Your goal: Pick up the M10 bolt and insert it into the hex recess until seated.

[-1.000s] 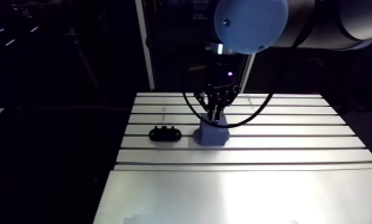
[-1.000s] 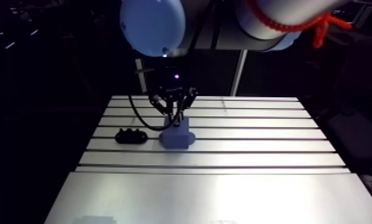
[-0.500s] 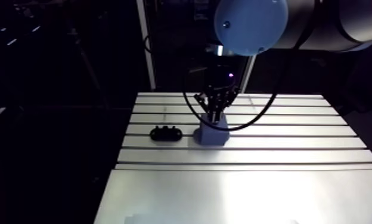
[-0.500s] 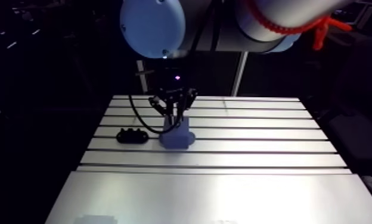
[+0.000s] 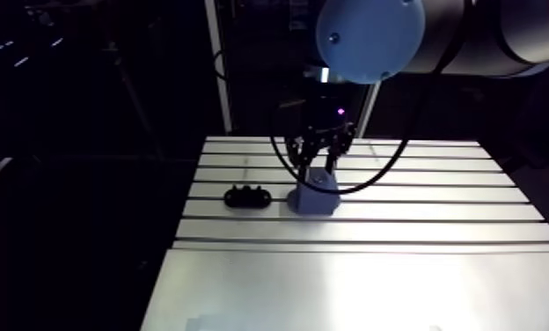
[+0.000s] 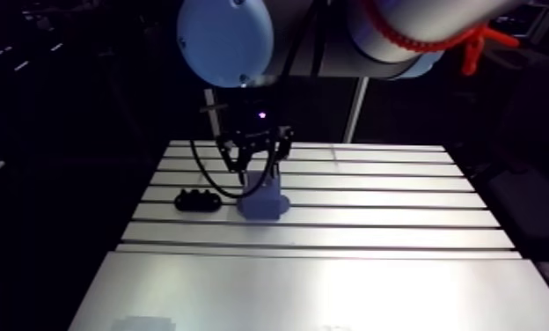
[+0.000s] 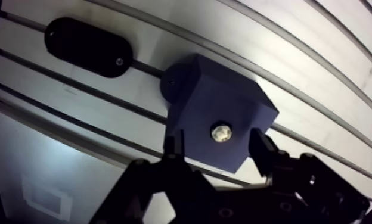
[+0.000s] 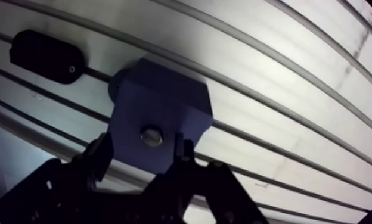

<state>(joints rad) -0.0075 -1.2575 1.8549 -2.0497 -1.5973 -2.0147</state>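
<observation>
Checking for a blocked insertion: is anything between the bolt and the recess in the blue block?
Nothing visible does. The bolt already sits in the top of the blue block, its head showing between the fingers of the open gripper. The black oblong piece lies apart, beside the block.

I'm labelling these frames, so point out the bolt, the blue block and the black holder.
bolt (image 7: 221, 132): wrist view, on its head.
blue block (image 7: 215, 95): wrist view, on its top face.
black holder (image 7: 87, 46): wrist view, on its middle.

One dark-blue rectangular block (image 7: 207, 98), mid-frame in the arm view. One silvery metal bolt (image 7: 221, 132), in the block's top face. One black oblong plate with rounded ends (image 7: 88, 46), left of the block. One slotted aluminium table (image 5: 375, 282).
</observation>
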